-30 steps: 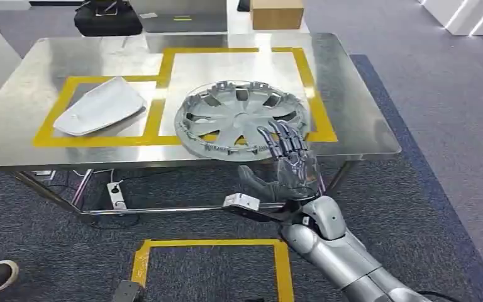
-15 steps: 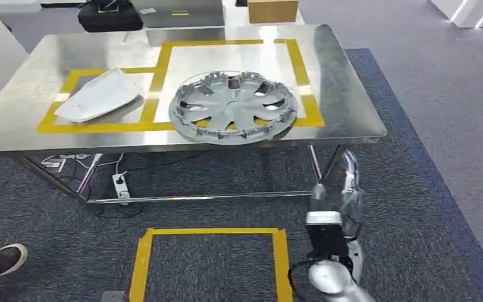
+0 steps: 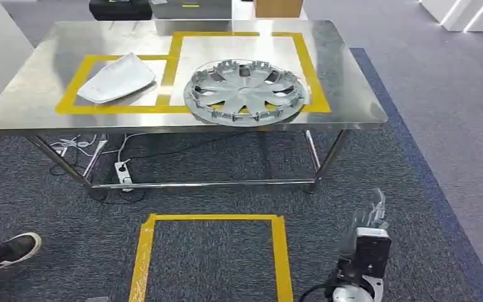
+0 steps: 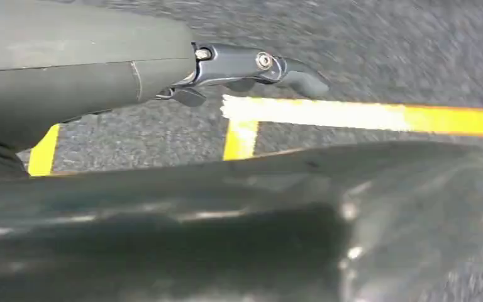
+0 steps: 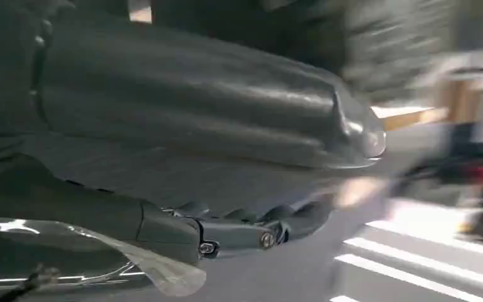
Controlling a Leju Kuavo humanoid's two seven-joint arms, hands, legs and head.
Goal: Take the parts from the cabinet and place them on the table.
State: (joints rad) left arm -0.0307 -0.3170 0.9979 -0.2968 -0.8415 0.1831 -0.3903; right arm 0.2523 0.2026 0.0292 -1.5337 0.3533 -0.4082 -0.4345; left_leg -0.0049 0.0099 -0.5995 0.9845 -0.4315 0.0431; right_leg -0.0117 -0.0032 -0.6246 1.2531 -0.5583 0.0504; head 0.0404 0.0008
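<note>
Landmark: the wheel cover [image 3: 246, 92] is taken as the reference for every place below.
Wheel cover: it is laid flat on the steel bench [image 3: 352, 94], inside the larger yellow taped frame [image 3: 302, 56], its near rim overlapping the front strip of tape. It is judged to be set there because the frame marks its drop zone.
White shell part [image 3: 117, 79]: it is laid flat well to the left of the wheel cover, inside the smaller taped frame, apart from the cover. Each part seems to be given its own marked field.
Right hand [image 3: 366, 221]: it is hung low over the carpet, nearer the robot than the wheel cover and to its right, well apart from the bench. Nothing is held; the fingers are seen pointing up and loosely spread.
Left hand [image 4: 251, 66]: it is seen from its wrist camera above the carpet and yellow floor tape [image 4: 365, 116]. Nothing is seen in it, but whether its fingers are spread or curled cannot be told.
Floor frame [image 3: 210, 251]: a yellow taped square is marked on the carpet in front of the bench, nearer than the wheel cover; it is judged to be a standing mark.
Shoe [image 3: 9, 250]: a person's shoe is seen far to the left of the wheel cover, on the carpet.
Task state: both parts are judged to be placed, with the arms lowered clear of the bench.
</note>
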